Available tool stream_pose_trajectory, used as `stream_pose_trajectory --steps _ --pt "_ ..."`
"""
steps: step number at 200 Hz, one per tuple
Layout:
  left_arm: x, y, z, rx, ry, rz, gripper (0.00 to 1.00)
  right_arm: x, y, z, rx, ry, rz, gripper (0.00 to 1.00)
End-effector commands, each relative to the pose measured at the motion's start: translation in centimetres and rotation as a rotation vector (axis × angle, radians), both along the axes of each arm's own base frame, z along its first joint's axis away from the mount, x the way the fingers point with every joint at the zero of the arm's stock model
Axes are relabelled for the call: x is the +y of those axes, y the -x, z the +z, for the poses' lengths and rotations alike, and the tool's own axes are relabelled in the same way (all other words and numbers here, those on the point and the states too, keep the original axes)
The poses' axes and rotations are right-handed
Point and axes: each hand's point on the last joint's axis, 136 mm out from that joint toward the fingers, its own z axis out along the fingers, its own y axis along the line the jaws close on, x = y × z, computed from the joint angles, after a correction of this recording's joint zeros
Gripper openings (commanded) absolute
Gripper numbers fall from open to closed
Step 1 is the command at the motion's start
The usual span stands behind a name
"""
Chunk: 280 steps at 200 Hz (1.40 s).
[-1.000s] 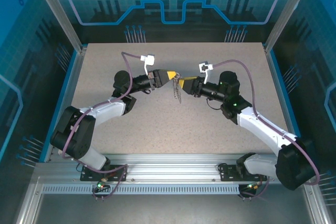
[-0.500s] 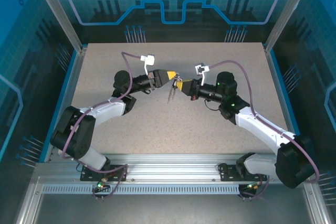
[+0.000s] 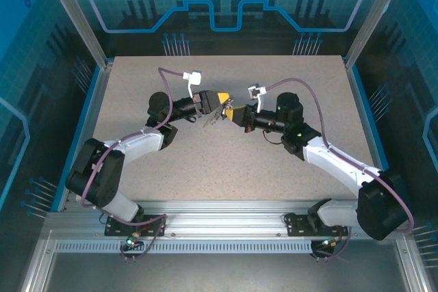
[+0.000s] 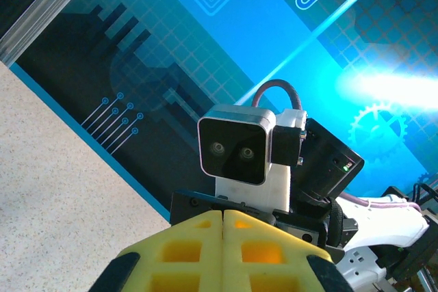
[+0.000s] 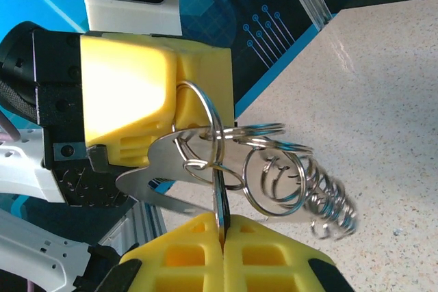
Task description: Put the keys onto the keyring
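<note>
"Steel loops (image 5: 274, 176) joined yet?"

"Midway, I'd judge: left gripper (image 5: 176, 124), ten o'clock, clamps the keyring (image 5: 147, 181); right gripper (image 5: 222, 234), six o'clock, pinches thin metal (image 5: 220, 200) crossing it. Key blade or ring, unclear. Threading remains."

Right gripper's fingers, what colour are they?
Yellow: the fingers show best in the right wrist view.

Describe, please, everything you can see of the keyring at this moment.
The keyring looks like a flat, dull grey metal loop carrying several thin silvery wire rings, which trail in a chain toward the speckled table. It hangs tilted in the air between the two tools. The left tool is shut on its upper part; the right tool, also shut, pinches one ring edge-on.
</note>
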Motion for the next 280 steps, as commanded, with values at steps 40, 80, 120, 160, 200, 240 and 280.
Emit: stream_pose_trajectory --steps 40,80,120,160,200,240,280 --pt "0.2 0.6 2.0 -0.077 0.044 0.008 0.0 1.0 0.8 0.4 0.008 -0.002 0.051 0.0" --pt "0.1 0.6 1.7 -0.07 0.045 0.013 0.0 1.2 0.9 2.6 -0.027 -0.044 0.052 0.0" --pt "0.1 0.4 1.2 -0.057 0.048 0.021 0.0 1.5 1.4 2.6 -0.02 -0.034 0.071 0.01" --pt "0.2 0.3 1.2 -0.053 0.059 0.03 0.0 -2.1 1.8 2.3 -0.021 0.004 -0.023 0.39" --pt "0.5 0.0 1.3 -0.042 0.078 0.056 0.0 -6.7 1.8 3.4 -0.036 -0.027 -0.165 0.47" --pt "0.8 -0.3 1.6 -0.019 0.127 0.089 0.0 -7.6 0.0 5.7 -0.058 -0.118 -0.262 0.48" --pt "0.9 -0.3 1.8 0.009 0.16 0.129 0.0 -6.4 -2.3 7.8 -0.048 -0.219 -0.246 0.48"
